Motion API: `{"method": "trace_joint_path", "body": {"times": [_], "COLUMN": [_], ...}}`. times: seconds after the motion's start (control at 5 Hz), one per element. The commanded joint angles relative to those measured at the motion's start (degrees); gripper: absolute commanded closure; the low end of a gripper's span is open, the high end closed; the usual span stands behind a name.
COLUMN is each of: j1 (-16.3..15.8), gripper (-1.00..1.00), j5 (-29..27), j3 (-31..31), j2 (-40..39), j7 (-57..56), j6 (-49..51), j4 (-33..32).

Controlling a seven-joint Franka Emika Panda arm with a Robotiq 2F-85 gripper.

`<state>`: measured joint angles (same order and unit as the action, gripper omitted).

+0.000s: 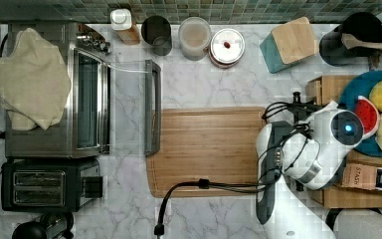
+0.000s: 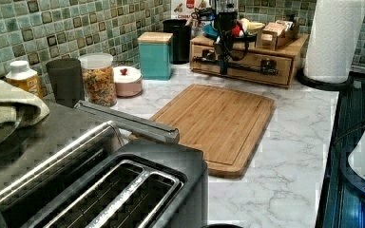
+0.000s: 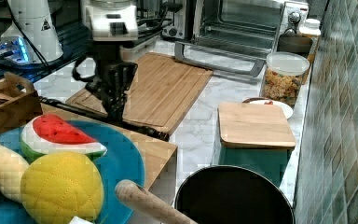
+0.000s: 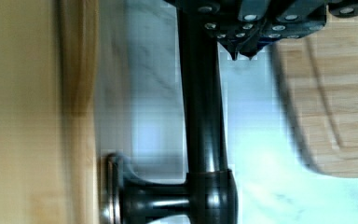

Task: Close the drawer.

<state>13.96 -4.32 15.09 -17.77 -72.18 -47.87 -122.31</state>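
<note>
The drawer (image 2: 247, 58) sits in a low light-wood stand (image 3: 156, 151). Its front panel (image 4: 28, 116) carries a long black bar handle (image 2: 254, 68) (image 4: 203, 116) (image 3: 142, 129). In the left view the panel looks about flush with the stand. My gripper (image 2: 223, 69) (image 3: 116, 112) hangs straight down in front of the handle, near the left view's left end of the bar. In the wrist view the fingertips of the gripper (image 4: 243, 53) meet in a point, shut on nothing, just beside the bar on the cutting board's side. The arm (image 1: 318, 144) covers the spot in the top view.
A wooden cutting board (image 1: 209, 149) lies on the marble counter in front of the stand. A blue plate of toy fruit (image 3: 60, 163) sits on the stand. A teal block (image 1: 288, 42), jars (image 1: 195, 37), an open toaster oven door (image 1: 151, 107) and a paper towel roll (image 2: 335, 38) stand around.
</note>
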Motion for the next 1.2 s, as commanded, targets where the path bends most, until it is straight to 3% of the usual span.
{"method": "trace_joint_path", "body": {"times": [0.2, 1.2], "j1": [2.01, 1.98], "gripper": [1.0, 1.0], "j5": [7.59, 7.58], "j3": [9.38, 9.41], "j2": [3.88, 3.88], "j7": [3.87, 3.85], "j6": [-5.43, -5.43], "j4": [8.82, 8.81]}}
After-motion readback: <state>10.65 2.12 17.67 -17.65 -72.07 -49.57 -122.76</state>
